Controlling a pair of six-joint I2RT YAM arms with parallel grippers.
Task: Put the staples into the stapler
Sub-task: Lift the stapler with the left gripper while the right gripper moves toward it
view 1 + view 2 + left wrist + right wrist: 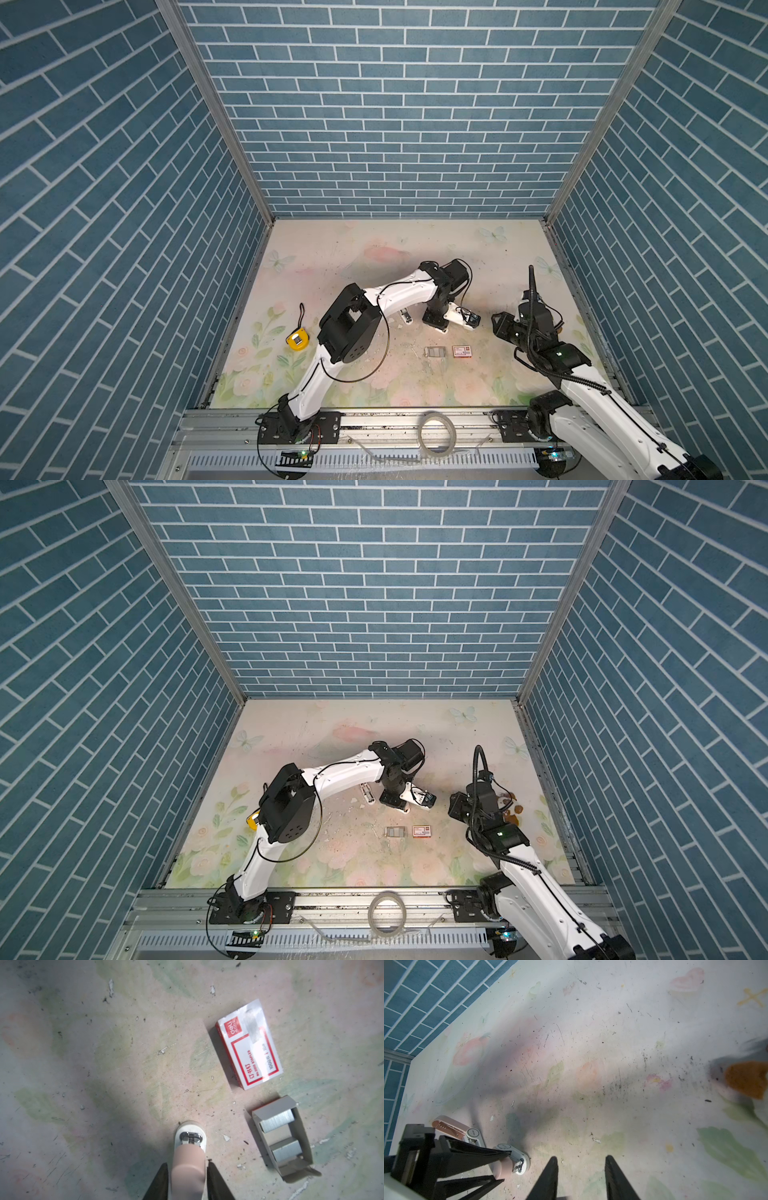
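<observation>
Left gripper (187,1164) straddles the stapler (188,1153); right gripper (581,1157) gapes empty; staples (277,1123) lie beside the stapler, nearer left.

A yellow tape measure (298,341) lies on the floral counter (415,257). A red-and-white box (462,351) sits near the middle. A blurred brown object lies rightward.

Blue brick-pattern walls (395,104) with white mortar lines close in the tabletop (353,257) on three sides and meet at grey metal posts (208,99). The tabletop carries a pale floral print with butterflies, scuffed and flecked with dark specks. An aluminium rail (374,417) runs along its near edge.
</observation>
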